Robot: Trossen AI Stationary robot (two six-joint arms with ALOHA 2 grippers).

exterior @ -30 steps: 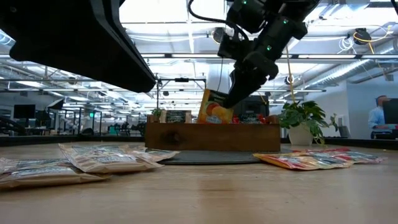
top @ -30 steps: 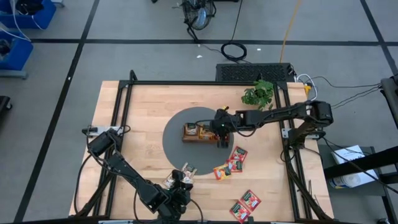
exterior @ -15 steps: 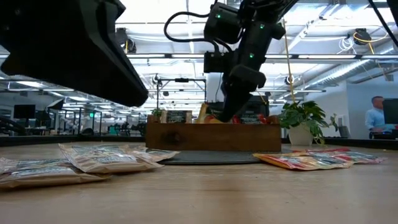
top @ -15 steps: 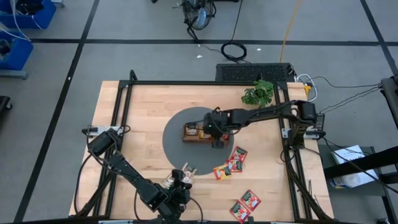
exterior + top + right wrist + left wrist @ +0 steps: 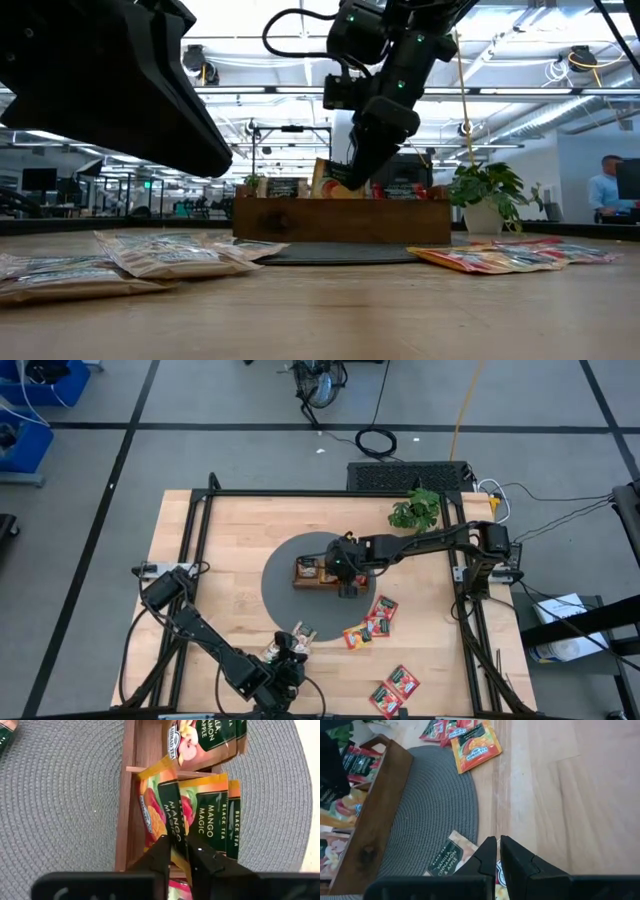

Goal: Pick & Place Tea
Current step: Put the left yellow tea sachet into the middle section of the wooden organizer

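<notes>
The right end effector hangs over the middle compartment of the long brown wooden tray, which stands on a round grey woven mat in the middle of the light wooden surface. Its two dark fingers are only a little apart and they pinch the edge of an orange tea sachet with a green "Mango Magic" label. This sachet stands tilted, with its lower part inside the middle compartment, just beside other orange sachets of the same kind. In the next compartment lie beige sachets with green labels. From the low view the held sachet rises above the tray wall under the dark arm.

The left end effector waits low near the front edge of the surface, with the fingers almost together and nothing clearly between them. Under it lies a beige sachet with a dark green label, partly on the mat. More loose sachets, red and orange, lie on the surface to the right of the mat, and two red ones near the front edge. A small green plant in a white pot stands at the back.
</notes>
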